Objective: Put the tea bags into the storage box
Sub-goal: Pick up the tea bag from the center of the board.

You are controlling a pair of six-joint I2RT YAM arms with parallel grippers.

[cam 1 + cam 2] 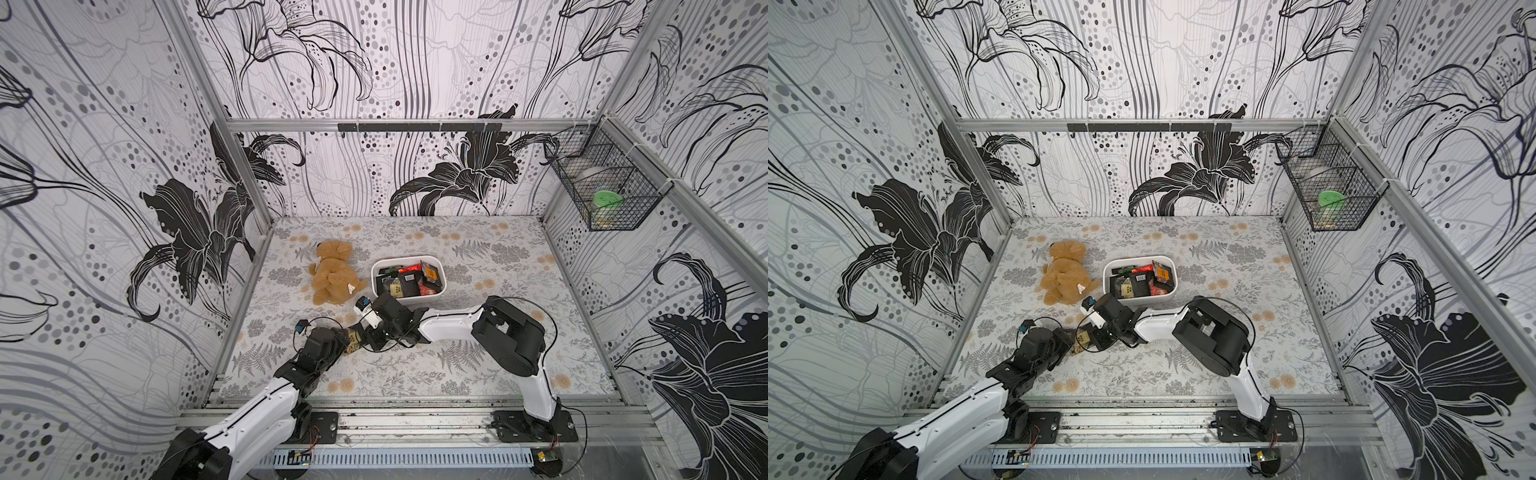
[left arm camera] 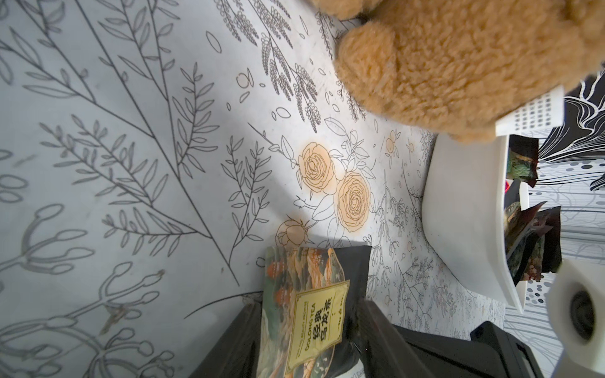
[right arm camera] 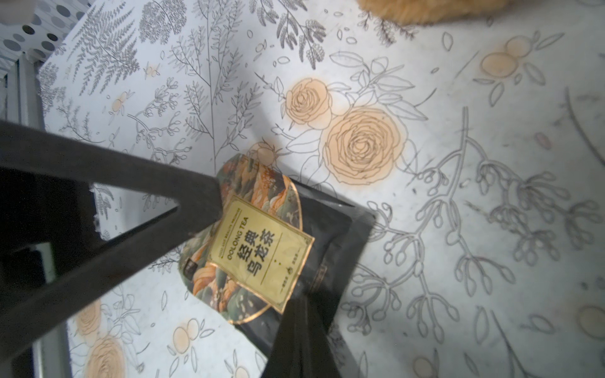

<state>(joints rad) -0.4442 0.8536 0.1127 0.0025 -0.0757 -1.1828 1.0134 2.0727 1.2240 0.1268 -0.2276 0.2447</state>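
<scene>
- Foil sachet (image 3: 262, 242), black with a yellow label, sits between both grippers, near and left of the box (image 1: 428, 300), where other sachets (image 1: 409, 278) already lie.
- Its corner is pinched in the right gripper (image 3: 296, 322), whose jaws are fully closed.
- Astride it stands the left gripper (image 2: 307, 306), jaws half-wide; whether they press it I cannot tell.
- Likely light, thin, floppy and slick: pinch a flat sealed edge, not across the width.

Robot test cell, lab setting: I work inside a booth of bare aluminium frame (image 1: 395, 124) and wall panels (image 1: 415, 62) printed with black lilies, over a floral-print tabletop (image 1: 498, 345). My arms' black base plates (image 1: 509, 432) sit bolted to a front rail (image 1: 415, 420) above a slotted cable duct (image 1: 415, 459). A wire basket (image 1: 602, 187) is tied to the frame.
</scene>
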